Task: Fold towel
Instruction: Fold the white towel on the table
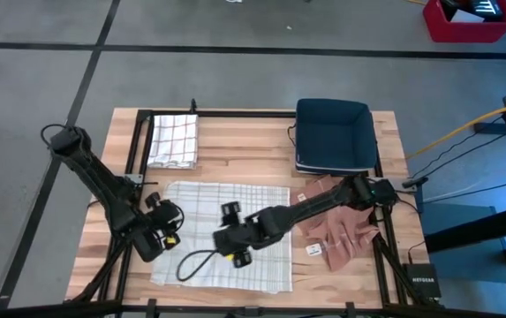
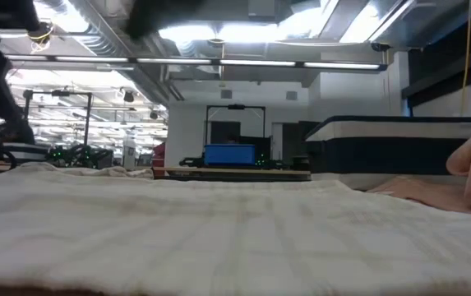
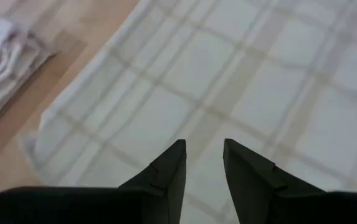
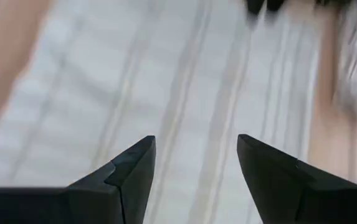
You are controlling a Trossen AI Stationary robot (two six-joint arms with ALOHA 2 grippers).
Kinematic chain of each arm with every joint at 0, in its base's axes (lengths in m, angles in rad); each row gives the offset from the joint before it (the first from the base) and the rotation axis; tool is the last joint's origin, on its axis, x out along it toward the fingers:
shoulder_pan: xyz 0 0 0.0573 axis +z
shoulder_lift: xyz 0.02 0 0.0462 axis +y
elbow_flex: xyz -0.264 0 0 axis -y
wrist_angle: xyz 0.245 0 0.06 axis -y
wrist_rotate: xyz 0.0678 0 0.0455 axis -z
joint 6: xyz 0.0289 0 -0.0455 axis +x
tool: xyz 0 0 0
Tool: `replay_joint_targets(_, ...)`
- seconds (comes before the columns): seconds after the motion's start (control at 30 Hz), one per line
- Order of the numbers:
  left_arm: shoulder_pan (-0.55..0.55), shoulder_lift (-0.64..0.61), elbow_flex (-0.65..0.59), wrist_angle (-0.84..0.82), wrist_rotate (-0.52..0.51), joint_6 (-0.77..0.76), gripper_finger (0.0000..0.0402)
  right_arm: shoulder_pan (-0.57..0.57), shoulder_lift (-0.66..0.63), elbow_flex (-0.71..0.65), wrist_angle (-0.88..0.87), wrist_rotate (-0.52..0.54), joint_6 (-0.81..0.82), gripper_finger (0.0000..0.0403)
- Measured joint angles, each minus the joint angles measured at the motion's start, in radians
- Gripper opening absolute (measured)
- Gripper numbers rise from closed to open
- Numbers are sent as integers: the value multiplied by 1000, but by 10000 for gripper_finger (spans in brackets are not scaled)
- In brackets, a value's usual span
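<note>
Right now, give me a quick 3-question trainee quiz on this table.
1. True or false: the flat towel is already folded.
2. What lies beside the blue bin, on the pink cloth's side or the opposite side: the folded towel?
3. Which gripper's jaws stand wider: A left gripper, B right gripper?

Key: 1 false, it lies spread out. 2 opposite side, apart from the bin. 3 B.
</note>
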Motion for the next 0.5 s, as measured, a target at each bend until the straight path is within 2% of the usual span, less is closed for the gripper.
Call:
replay_joint_targets(0.1, 24, -40, 0, 76, 10, 106, 100, 5, -60, -93, -92, 45, 55, 230)
replay_joint_targets(0.23, 67, -57, 0, 200, 13, 306, 100, 13, -215, -325, -29, 87, 140, 230)
replay_joint_targets(0.37, 140, -57, 0, 252, 65, 429, 109, 13, -363, -630, 191, 118, 240, 230)
replay_joint_targets(0.5, 229, -48, 0, 311, 185, 507, 160, 12, -485, -886, 473, 121, 329, 230)
